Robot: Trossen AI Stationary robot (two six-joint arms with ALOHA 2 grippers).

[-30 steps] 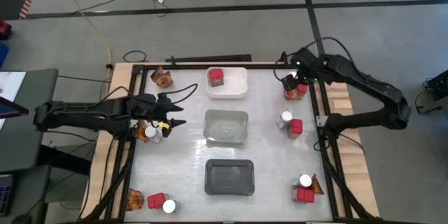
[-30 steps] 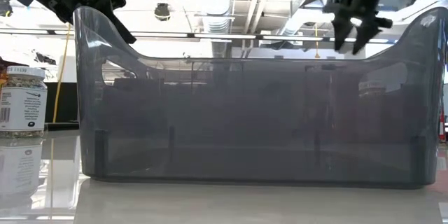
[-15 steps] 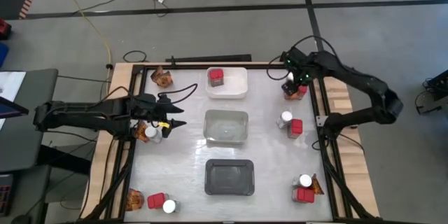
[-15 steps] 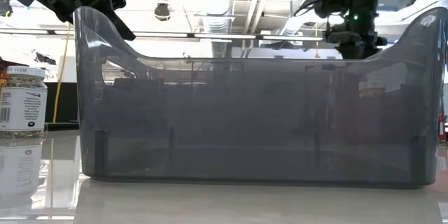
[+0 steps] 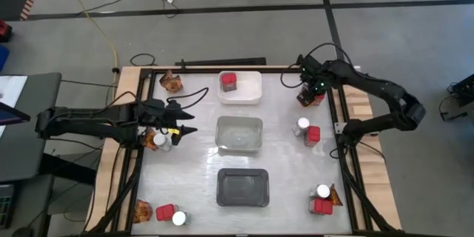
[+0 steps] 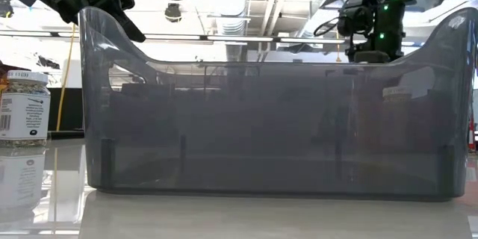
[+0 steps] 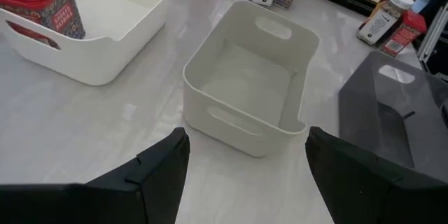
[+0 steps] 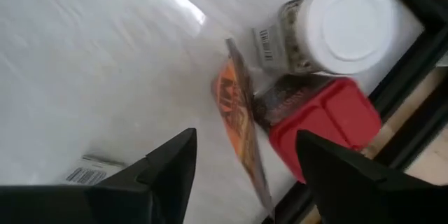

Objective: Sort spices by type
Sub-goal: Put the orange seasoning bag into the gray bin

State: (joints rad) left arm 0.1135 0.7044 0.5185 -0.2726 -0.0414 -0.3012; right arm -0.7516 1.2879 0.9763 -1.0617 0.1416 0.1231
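My right gripper is open and points down over the spices at the table's far right corner: an orange-brown packet standing on edge, a red container and a white-lidded jar. Its fingers stand on either side of the packet; I see no touch. My left gripper is open and hovers at the table's left, above a jar. One red container sits in the white tray.
A clear tray and a dark grey tray lie in the table's middle; the grey tray's wall fills the low view. Other spices stand far left, near left, middle right and near right.
My right gripper has come down over the spices at the far right corner; in the low view its fingers have sunk behind the grey tray's wall. Its arm has bent in closer over the table edge.
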